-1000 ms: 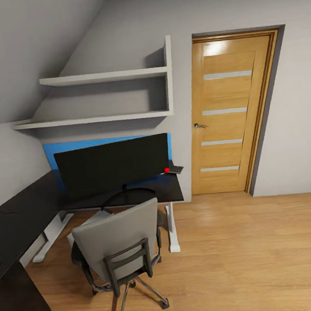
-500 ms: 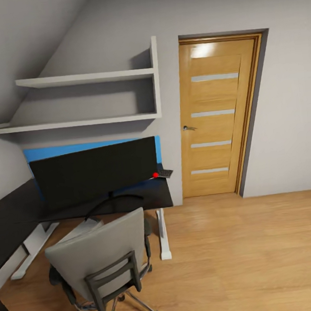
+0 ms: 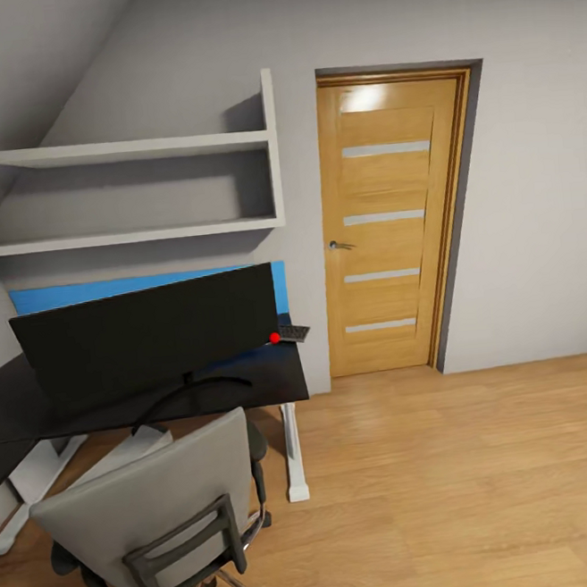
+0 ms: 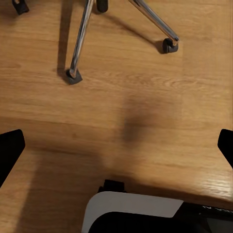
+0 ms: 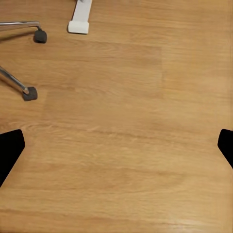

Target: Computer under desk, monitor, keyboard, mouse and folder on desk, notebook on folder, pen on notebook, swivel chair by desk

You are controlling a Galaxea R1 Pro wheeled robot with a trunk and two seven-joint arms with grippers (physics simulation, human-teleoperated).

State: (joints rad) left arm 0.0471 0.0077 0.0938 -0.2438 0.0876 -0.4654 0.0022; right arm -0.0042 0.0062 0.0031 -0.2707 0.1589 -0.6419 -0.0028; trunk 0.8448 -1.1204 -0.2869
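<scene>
**Two empty grippers and a chair to shove around**

Both sets of jaws are spread wide with nothing between them: the left gripper (image 4: 116, 145) and right gripper (image 5: 116, 145) each hang over bare wooden floor (image 3: 490, 472), fingertips at the far edges of their wrist views.

We're standing just behind the swivel chair (image 3: 162, 513), which sits in front of the desk (image 3: 239, 379) with its grey back towards us. The monitor (image 3: 145, 339) is already up on the surface, and a bit of the keyboard (image 3: 294, 333) pokes out past its corner next to a red dot.

Handling-wise, we reckon the chair is the awkward one: on casters it should roll easily but also spin and drift, so we'd push low on the rigid black back frame, not the padding. The monitor looks wide, thin and tippy on that curved foot, so we'd leave it alone.

What we can't see: the chair seat is hidden by the backrest, so no telling if the folder is on it. Most of the keyboard is behind the screen. The pale shape under the desk might be the computer, but it's too cut off to call.
</scene>
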